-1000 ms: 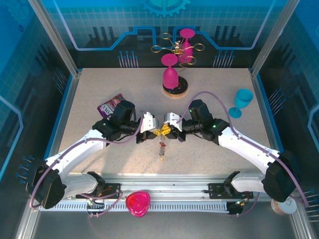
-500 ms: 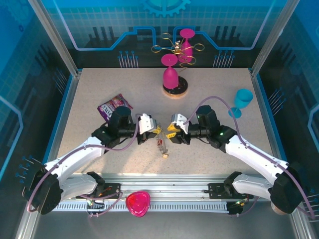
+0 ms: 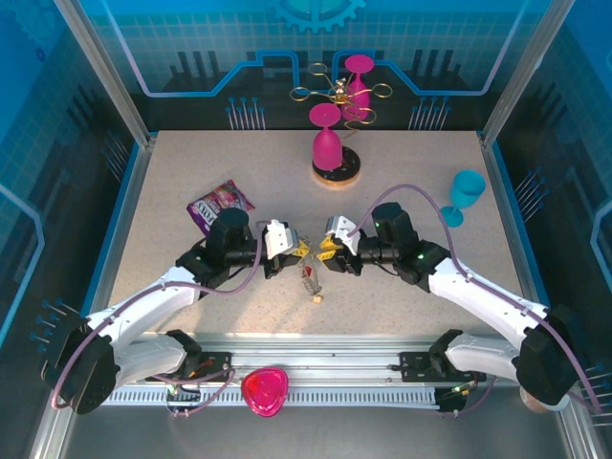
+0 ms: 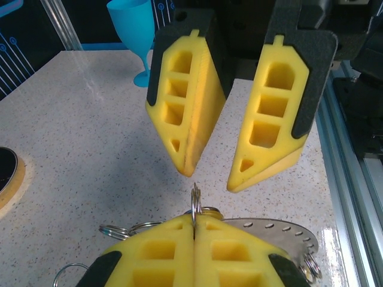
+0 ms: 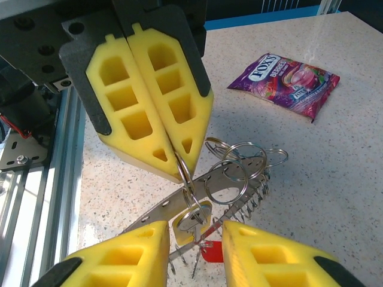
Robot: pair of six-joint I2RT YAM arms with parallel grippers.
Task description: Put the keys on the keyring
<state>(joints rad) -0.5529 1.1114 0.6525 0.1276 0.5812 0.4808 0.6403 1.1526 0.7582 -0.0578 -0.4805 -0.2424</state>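
Note:
The keyring (image 5: 157, 210), a flat grey metal ring edged with wire loops (image 5: 240, 167), hangs tilted well above the table. My left gripper (image 4: 193, 220) is shut on one upright wire loop (image 4: 195, 200) at its rim; it appears from above as the left gripper (image 3: 296, 251). A yellow-headed key (image 5: 192, 220) hangs on that loop, and a red key head (image 5: 213, 252) lies below it. My right gripper (image 5: 194, 242) is open, its fingers on either side of the yellow key and not touching it. It faces the left gripper, as the right gripper (image 4: 210, 179) and the right gripper (image 3: 323, 258).
A purple candy packet (image 3: 222, 204) lies behind the left arm. A pink goblet (image 3: 327, 143) hangs upside down from a gold rack with a dark cork-rimmed base (image 3: 338, 173) at the back, with a blue goblet (image 3: 466, 194) at the right. A small tan piece (image 3: 316, 298) hangs from the keyring's front end.
Both grippers have turned slightly with the ring. The right gripper has drawn back from the left one, leaving a gap between them.

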